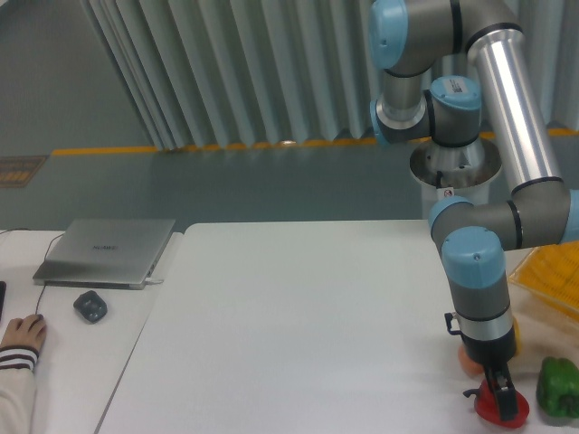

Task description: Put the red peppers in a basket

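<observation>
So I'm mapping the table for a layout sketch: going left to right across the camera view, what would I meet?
Person's hand → dark mouse → closed laptop → end effector on the red pepper → green pepper. The yellow basket sits at the right edge, farther back.

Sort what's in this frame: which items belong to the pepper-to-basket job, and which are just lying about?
Job:
- red pepper, bottom right
- basket, right edge
- gripper, down on the red pepper

Lying about:
- green pepper
- laptop
- small dark object beside the laptop
- person's hand, far left
</observation>
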Tool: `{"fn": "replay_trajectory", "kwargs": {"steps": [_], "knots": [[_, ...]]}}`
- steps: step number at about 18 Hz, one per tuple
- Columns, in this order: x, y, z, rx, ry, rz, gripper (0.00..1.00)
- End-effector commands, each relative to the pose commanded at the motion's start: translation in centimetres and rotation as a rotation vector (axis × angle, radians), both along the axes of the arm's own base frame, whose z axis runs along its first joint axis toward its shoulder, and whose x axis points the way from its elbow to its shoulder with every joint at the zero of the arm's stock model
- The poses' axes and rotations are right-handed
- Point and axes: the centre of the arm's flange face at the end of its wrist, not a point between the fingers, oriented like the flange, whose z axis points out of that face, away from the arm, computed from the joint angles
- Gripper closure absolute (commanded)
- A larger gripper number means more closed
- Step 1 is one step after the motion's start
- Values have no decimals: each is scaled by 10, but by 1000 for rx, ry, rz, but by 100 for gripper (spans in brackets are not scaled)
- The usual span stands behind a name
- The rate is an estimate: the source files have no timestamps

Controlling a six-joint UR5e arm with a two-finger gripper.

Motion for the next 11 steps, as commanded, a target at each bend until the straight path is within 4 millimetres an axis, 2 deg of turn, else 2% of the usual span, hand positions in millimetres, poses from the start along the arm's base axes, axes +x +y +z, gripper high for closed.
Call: {"fn": "replay_trajectory", "kwargs": {"steps": [2,5,7,9,11], "knots": [[1,-4,20,23,14,20,46],[1,-7,29,50,13,89,46],[4,-11,53,77,19,100,46],[1,-27,71,71,1,120,46],[-12,-47,85,55,-13,147,46]]}}
